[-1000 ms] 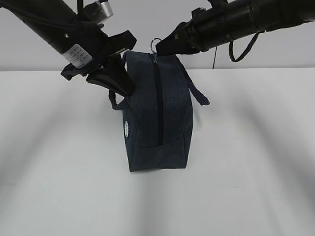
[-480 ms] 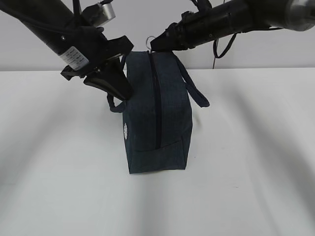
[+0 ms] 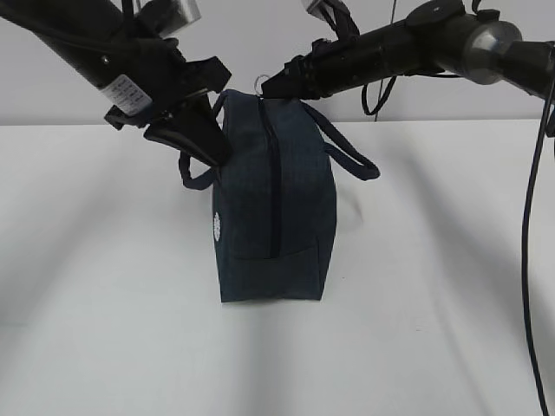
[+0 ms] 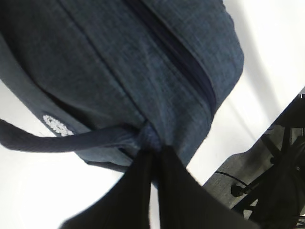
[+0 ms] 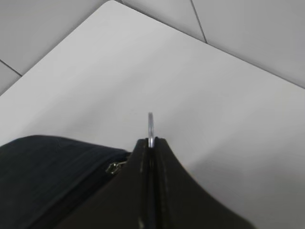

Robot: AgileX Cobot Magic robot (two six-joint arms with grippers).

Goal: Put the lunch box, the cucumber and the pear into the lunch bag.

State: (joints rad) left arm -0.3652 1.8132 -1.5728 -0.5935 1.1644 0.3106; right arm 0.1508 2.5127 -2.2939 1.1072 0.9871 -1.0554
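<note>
The dark navy lunch bag (image 3: 273,204) stands on end on the white table, its zipper line facing me and closed along its length. My left gripper (image 3: 215,156) is shut on the bag's fabric where the left handle (image 4: 71,140) joins, seen close in the left wrist view (image 4: 153,151). My right gripper (image 3: 267,87) is shut on the metal ring pull (image 5: 150,128) at the bag's top far end; the ring pokes out between the fingertips (image 5: 150,142). The lunch box, the cucumber and the pear are out of view.
The white table (image 3: 434,303) spreads around the bag. A black cable (image 3: 531,217) hangs down at the right edge. The bag's right handle (image 3: 351,156) loops out to the right. A grey wall stands behind.
The right gripper has drawn back to the far end with the ring pull, and its arm has swung flatter. The bag has shifted slightly left. The left gripper keeps its hold.
</note>
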